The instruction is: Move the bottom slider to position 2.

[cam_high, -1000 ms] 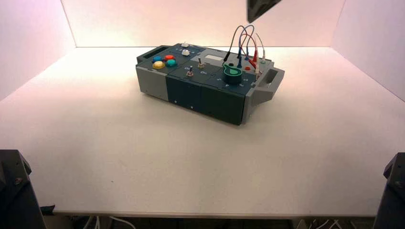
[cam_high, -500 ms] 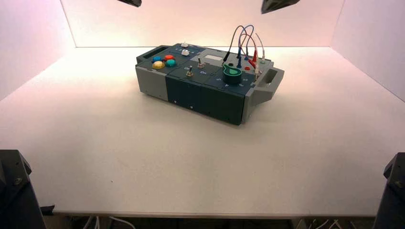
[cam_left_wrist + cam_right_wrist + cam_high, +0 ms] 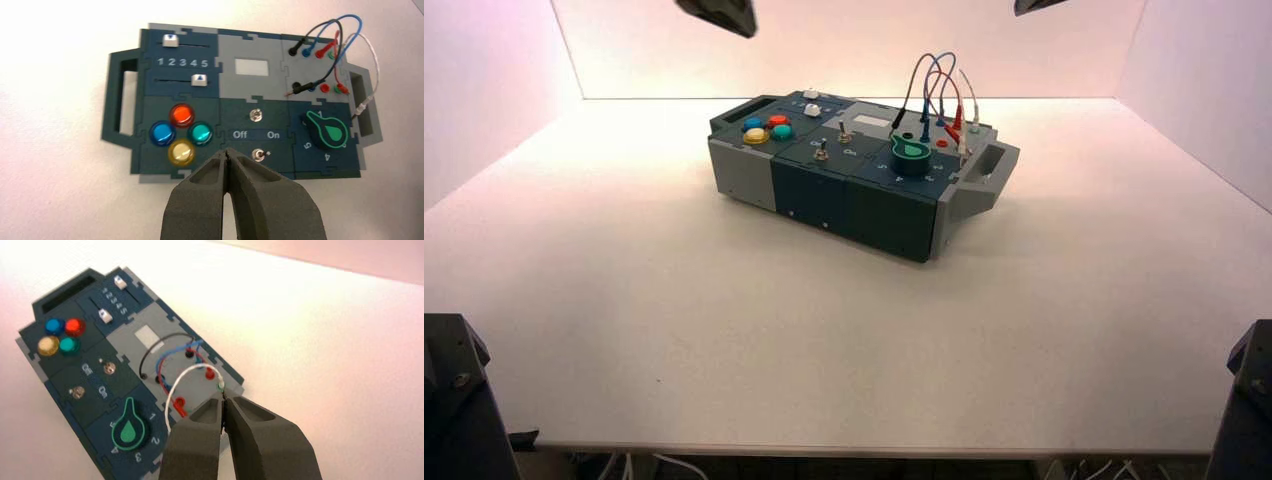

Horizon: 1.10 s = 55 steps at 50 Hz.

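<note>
End effectors, left (image 3: 226,152) and right (image 3: 223,397), closed above box (image 3: 854,205)

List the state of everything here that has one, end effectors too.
Bottom slider: by 4 and 5
Top slider: toward the low numbers
Green knob: pointing between 5 and 1
Toggle switches: cannot tell
Left end effector: shut, beyond the box
Right end effector: shut, beyond the box

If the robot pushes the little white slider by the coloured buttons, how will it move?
The white slider probably won't roll away, since it sits on a straight slot. It should likely glide only along that line. It looks small, so a pushing fingertip might slip off.
</note>
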{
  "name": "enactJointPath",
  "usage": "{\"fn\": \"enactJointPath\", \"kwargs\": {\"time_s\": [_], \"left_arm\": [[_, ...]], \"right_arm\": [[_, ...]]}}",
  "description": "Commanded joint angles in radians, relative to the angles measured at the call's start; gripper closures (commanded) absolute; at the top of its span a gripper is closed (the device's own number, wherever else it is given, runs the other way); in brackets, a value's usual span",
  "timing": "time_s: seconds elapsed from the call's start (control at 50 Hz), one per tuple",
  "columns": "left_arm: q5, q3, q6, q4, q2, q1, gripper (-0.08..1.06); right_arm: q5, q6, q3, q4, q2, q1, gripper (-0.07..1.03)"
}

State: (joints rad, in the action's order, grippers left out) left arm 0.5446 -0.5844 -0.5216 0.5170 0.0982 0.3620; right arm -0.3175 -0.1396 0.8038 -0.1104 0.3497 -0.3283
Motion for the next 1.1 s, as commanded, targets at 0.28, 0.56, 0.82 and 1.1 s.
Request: {"fn": "enactJointPath", "kwargs": {"time_s": [0.28,0.56,0.82,1.1], "left_arm": [[0.176,0.270,-0.018,-0.012,-0.187,0.005,1.01],[0.224,0.356,-0.026,-0.018,-0.288,0.005,1.01],[0.218,0.411,-0.058,-0.049,-0.371,0.005,1.01],[0.204,0.439,-0.037,-0.051,-0.426,0.009,1.01]], "right_arm": [[-0.138,0.078,-0.026,0.078,0.035,-0.025,0.98],[-0.244,0.325,-0.081,0.331,0.041,-0.029,0.98],[-0.318,0.350,-0.101,0.330,0.032,-0.035,0.98],[-0.322,0.350,-0.097,0.328,0.018,-0.077,0.98]]}}
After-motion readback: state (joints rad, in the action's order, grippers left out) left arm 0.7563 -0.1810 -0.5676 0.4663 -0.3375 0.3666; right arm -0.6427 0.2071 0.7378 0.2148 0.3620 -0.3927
